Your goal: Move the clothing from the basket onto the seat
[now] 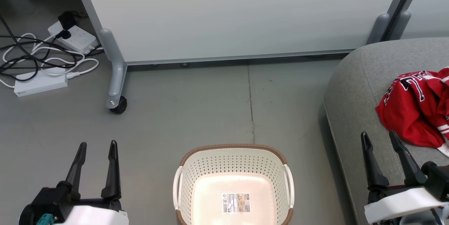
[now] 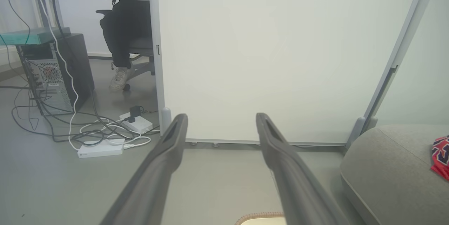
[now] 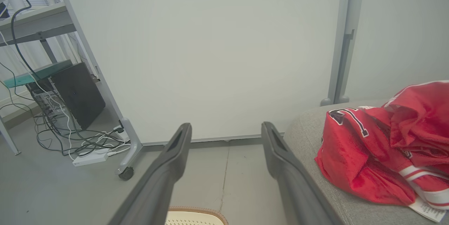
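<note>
In the head view the cream perforated laundry basket [image 1: 233,146] sits on the grey floor [image 1: 196,112] at 6 o'clock, brown rim up, with a barcode sticker [image 1: 236,203] showing on its bare bottom. The grey sofa [image 1: 350,88] fills the 3 o'clock side, well clear of the basket. The clothing lies on the sofa cushion: a crumpled red jersey [image 1: 410,112] with navy-and-white lettering, and red shorts [image 3: 421,174] with white stripes bunched against its 4 o'clock edge, a white paper tag [image 3: 428,211] poking out below them.

The left gripper [image 1: 98,144] hangs at 7 o'clock over the floor, its two dark fingers spread apart and holding nothing. The right gripper [image 1: 379,135] hangs at 4 o'clock over the sofa's front edge, fingers likewise spread and holding nothing, with the jersey just beside it toward 2 o'clock but not touching.

A pale partition panel [image 1: 228,14] on a castor [image 1: 118,107] spans 12 o'clock. At 10 o'clock two white power strips [image 1: 40,83] lie among tangled black and white cables [image 1: 31,60]. In the left wrist view, at 10 o'clock beyond the panel, a computer tower [image 2: 56,74] stands on the floor and a seated person's shoe [image 2: 119,77] rests beside a chair base.
</note>
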